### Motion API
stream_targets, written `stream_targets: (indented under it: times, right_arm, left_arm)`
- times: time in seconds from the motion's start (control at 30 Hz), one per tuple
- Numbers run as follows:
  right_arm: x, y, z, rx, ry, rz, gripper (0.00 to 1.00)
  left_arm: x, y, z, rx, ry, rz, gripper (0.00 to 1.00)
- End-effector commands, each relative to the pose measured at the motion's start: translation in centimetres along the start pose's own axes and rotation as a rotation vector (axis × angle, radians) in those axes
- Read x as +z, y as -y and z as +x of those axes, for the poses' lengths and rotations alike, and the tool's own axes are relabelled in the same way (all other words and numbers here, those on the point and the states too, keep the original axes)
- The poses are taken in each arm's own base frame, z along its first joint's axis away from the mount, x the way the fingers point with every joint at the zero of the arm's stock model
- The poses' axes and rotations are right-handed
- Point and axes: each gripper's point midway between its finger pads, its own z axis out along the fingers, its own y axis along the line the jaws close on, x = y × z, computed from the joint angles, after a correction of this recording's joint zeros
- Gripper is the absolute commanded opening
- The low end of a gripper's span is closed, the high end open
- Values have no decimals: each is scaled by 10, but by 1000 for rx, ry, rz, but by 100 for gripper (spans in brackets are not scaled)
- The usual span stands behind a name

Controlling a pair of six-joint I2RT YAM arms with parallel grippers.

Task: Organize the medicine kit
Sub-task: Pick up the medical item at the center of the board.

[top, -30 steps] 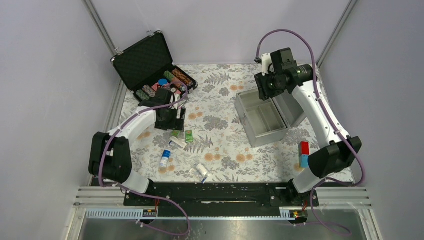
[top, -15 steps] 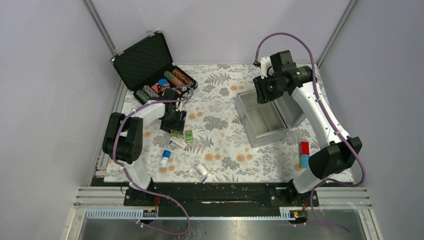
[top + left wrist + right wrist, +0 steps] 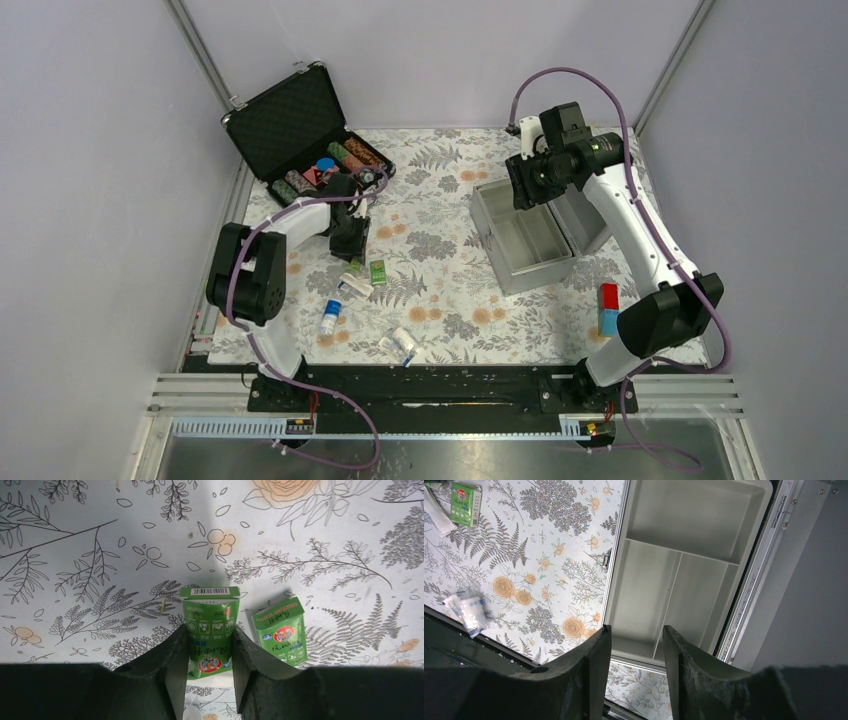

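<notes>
The medicine kit is a silver-grey metal box standing open at the right of the floral table, its lid leaning back. Its divided tray shows nothing inside. My right gripper hovers above the kit's far-left corner, and in the right wrist view this gripper is open with nothing between its fingers. My left gripper is down at the table, left of centre. Its fingers press both sides of a small green box. A second green box lies just right of it.
An open black case of coloured chips stands at the back left. Below the left gripper lie a white box, a small bottle and plastic packets. A red and blue item stands by the right arm.
My left arm swung its elbow back and came down over the green box, and its jaws narrowed onto the box's sides. The right gripper shifted slightly over the kit.
</notes>
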Motion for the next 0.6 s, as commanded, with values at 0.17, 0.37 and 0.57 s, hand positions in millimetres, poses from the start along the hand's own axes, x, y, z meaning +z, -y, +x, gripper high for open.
stream_targets:
  times: [0.17, 0.37, 0.57]
  right_arm:
    - [-16, -3, 1, -22, 25, 12, 49]
    - [-33, 11, 6, -57, 34, 104, 49]
    - [-61, 32, 8, -60, 78, 251, 49]
  left_arm:
    - [-57, 26, -43, 6, 168, 111, 31]
    - [-111, 81, -98, -21, 303, 331, 29]
    - [-147, 172, -145, 35, 393, 566, 29]
